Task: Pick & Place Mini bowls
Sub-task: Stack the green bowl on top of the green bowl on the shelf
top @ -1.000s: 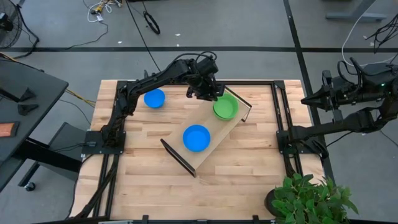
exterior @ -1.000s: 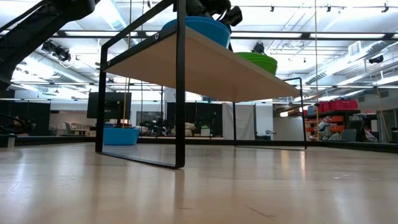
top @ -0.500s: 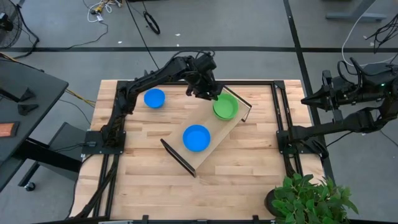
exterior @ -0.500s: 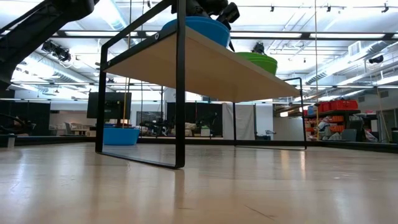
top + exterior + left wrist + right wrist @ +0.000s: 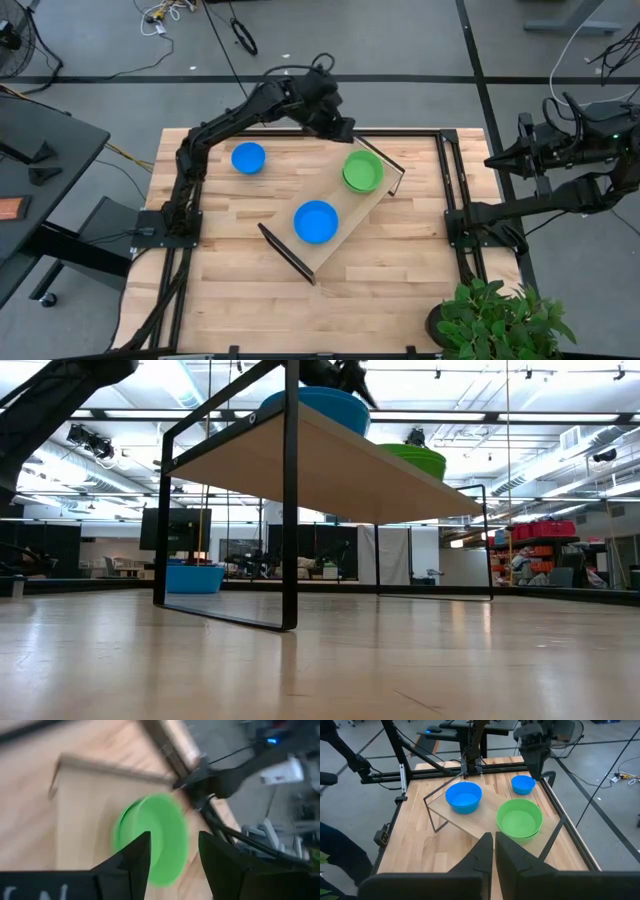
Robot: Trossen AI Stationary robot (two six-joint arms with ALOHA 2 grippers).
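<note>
left fingers parted, empty, above green bowls | light, stiff, slick plastic | I'd pinch the rim

green mini bowl on wooden tray, open claw

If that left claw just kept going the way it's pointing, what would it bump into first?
Most likely the green bowls on the wooden tray: the left gripper, fingers apart, points at them. Depth is hard to judge.

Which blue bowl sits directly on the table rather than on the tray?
The smaller-looking blue bowl near the left arm's base; the other blue bowl rests on the wooden tray.
</note>
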